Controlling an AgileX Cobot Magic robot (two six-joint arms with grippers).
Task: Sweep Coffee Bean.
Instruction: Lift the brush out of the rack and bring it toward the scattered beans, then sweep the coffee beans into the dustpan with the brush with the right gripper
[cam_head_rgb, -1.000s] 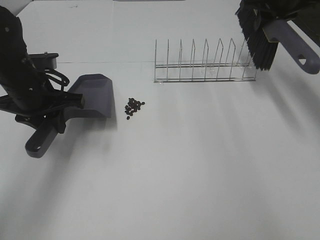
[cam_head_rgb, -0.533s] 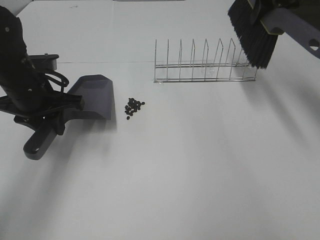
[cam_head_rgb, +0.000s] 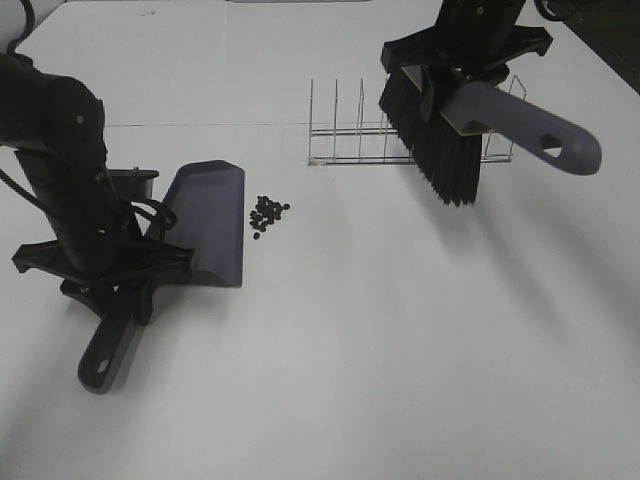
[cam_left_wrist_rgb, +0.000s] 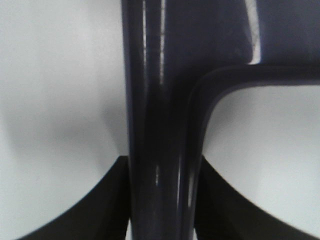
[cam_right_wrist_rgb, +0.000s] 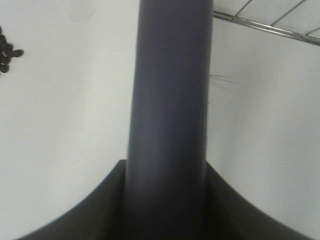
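Exterior high: left gripper (cam_head_rgb: 118, 272) clamps dustpan (cam_head_rgb: 212, 212) low; right gripper (cam_head_rgb: 463, 82) clamps brush (cam_head_rgb: 445, 155) aloft near rack (cam_head_rgb: 345, 132).

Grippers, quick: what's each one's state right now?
Left gripper: shut on the dustpan handle.
Right gripper: shut on the brush handle.

Robot test lab. Indicators: a plain white worktop (cam_head_rgb: 400, 350) carrying household props, a wire rack (cam_head_rgb: 350, 130), a dustpan (cam_head_rgb: 210, 220) and a brush (cam_head_rgb: 450, 150), with a black left arm (cam_head_rgb: 60, 180) and right arm (cam_head_rgb: 480, 25) over it.
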